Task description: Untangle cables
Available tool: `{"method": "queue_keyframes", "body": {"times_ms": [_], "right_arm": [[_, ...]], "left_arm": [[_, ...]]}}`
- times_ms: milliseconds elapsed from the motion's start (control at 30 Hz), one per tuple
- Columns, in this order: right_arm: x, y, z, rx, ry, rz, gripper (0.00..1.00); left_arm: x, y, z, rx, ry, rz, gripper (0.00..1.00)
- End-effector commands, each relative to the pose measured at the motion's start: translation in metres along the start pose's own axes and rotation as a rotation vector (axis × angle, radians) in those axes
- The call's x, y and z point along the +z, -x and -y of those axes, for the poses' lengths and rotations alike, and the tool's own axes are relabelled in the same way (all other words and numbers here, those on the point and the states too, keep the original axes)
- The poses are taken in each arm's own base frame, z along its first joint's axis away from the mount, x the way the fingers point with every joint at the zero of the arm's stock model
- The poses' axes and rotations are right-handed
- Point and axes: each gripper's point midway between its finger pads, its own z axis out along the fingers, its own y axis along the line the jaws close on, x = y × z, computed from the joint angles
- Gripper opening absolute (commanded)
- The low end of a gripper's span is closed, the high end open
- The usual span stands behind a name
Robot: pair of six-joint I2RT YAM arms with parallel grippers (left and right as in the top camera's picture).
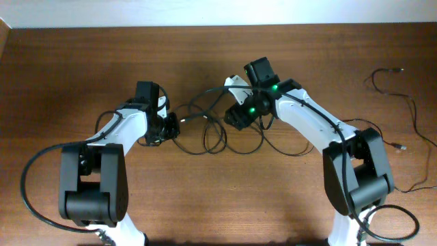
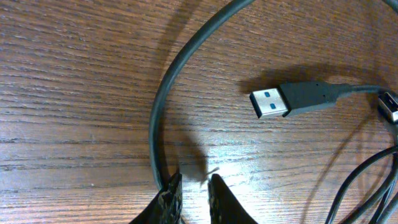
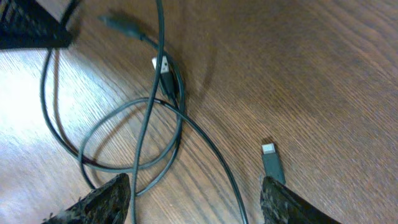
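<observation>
The cables (image 1: pixel 213 131) lie as thin black loops overlapping on the wood between my two arms. My left gripper (image 1: pixel 172 127) sits low at their left side. In the left wrist view its gripper (image 2: pixel 194 198) shows a narrow gap with bare wood in it. One cord (image 2: pixel 163 106) arcs down and slips behind the left fingertip (image 2: pixel 171 198). A USB plug (image 2: pixel 292 99) lies loose to the right. My right gripper (image 1: pixel 239 116) hangs over the loops, and the right wrist view shows it (image 3: pixel 199 205) wide open, with crossing strands (image 3: pixel 146 124) and a small plug (image 3: pixel 272 163) lying below.
A separate thin black cord (image 1: pixel 410 113) trails along the table's right side. The thick arm cables curve near both bases (image 1: pixel 31 184). The other arm's dark gripper (image 3: pixel 31 25) fills the top left corner of the right wrist view.
</observation>
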Motion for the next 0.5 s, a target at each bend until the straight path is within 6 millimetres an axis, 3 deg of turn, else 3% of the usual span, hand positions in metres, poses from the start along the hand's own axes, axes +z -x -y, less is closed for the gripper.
{"method": "queue_keyframes", "body": {"times_ms": [0,167,200,333,467], "right_arm": [[0.025,-0.011,0.002,-0.091,0.019,-0.038,0.66],[0.051,-0.015,0.012,-0.094,0.015,-0.033,0.63],[0.053,-0.013,0.013,-0.097,0.011,-0.025,0.60],[0.054,-0.014,0.014,-0.096,0.011,-0.027,0.32],[0.054,-0.022,0.011,-0.083,0.022,-0.058,0.29]], "left_arm": [[0.011,-0.012,-0.017,-0.017,0.065,-0.036,0.17],[0.011,-0.012,-0.017,-0.017,0.065,-0.035,0.18],[0.011,-0.012,-0.017,-0.017,0.065,-0.036,0.18],[0.011,-0.012,-0.017,-0.017,0.065,-0.036,0.18],[0.011,-0.012,-0.017,-0.017,0.065,-0.036,0.18]]}}
